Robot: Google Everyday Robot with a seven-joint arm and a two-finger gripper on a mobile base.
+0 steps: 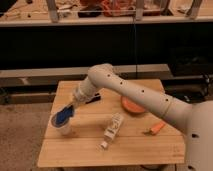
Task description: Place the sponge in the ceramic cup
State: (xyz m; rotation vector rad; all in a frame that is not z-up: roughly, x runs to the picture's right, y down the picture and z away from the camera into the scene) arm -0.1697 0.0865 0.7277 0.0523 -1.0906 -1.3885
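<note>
The blue sponge (63,116) hangs tilted at the tip of my gripper (71,108), which is opening. It sits right over the mouth of the pale ceramic cup (64,129) and covers most of the rim. The cup stands upright near the left edge of the wooden table (140,150). My white arm reaches in from the right, across the back of the table, down to the cup.
A white bottle (113,128) lies on its side mid-table. Behind my forearm sits an orange-red bowl (133,106), with an orange carrot (156,128) to the right. A small dark object (94,98) lies under my wrist. Dark shelving stands behind the table.
</note>
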